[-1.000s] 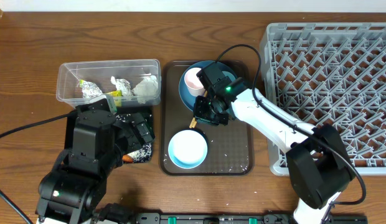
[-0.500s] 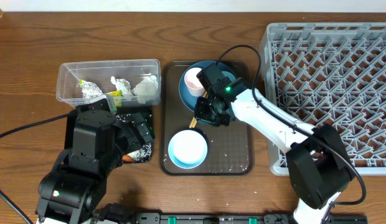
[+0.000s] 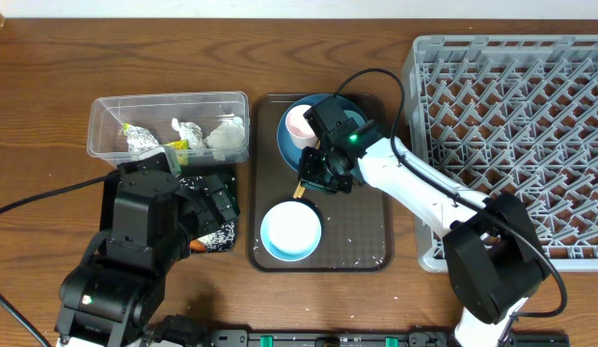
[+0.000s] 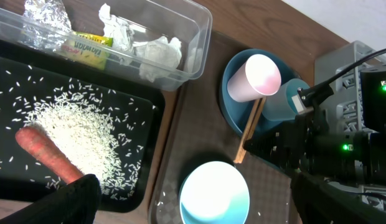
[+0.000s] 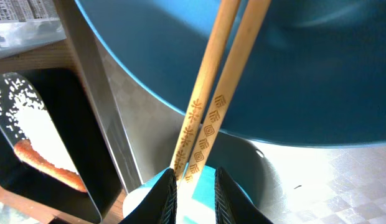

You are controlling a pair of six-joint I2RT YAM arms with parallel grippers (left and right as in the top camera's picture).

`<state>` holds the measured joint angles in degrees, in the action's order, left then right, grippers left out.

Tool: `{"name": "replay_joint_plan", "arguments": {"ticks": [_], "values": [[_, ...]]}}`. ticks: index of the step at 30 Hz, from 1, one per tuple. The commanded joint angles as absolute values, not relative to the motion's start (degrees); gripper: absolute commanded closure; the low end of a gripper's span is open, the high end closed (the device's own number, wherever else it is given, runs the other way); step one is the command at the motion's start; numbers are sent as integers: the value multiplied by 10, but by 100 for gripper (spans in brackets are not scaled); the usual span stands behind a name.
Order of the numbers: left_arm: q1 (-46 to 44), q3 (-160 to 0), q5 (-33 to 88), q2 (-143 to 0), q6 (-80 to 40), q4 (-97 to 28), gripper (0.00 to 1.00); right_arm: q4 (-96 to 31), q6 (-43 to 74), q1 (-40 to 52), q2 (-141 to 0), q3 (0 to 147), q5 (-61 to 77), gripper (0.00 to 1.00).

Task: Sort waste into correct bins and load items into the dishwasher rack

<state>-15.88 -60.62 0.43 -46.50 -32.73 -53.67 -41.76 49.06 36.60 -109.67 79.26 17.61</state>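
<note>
- At the near ends of the chopsticks, not yet gripping them: the right gripper, fingers drawn narrow around them.
- Directly under those fingertips: rim of the pale bowl, standing on the brown serving tray.
- Ahead of the right gripper, along the sticks: the blue plate, sticks slanting across its rim.
- Farther on the plate: pinkish-white cup with the light blue cup touching it, partly hidden by the right arm.
- Off to the side, toward the left arm: black tray holding the carrot and scattered rice.
- Spread wide above that tray's edge, holding nothing: left gripper.
- Beyond the left gripper: clear tub with napkins and wrapper inside.
- Farthest, past the right arm: dishwasher rack.
</note>
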Motion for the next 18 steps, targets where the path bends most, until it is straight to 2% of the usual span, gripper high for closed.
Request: {"name": "replay_joint_plan", "arguments": {"ticks": [1,13,18], "values": [[-157,-616,-5,-463,-321,-537,0,-425,497,387,-1091,795,147,81],[-157,-616,-5,-463,-321,-537,0,-436,497,392,-1091,795,139,82],[-157,-616,-5,-463,-321,-537,0,-450,497,392,-1091,795,134,85]]}}
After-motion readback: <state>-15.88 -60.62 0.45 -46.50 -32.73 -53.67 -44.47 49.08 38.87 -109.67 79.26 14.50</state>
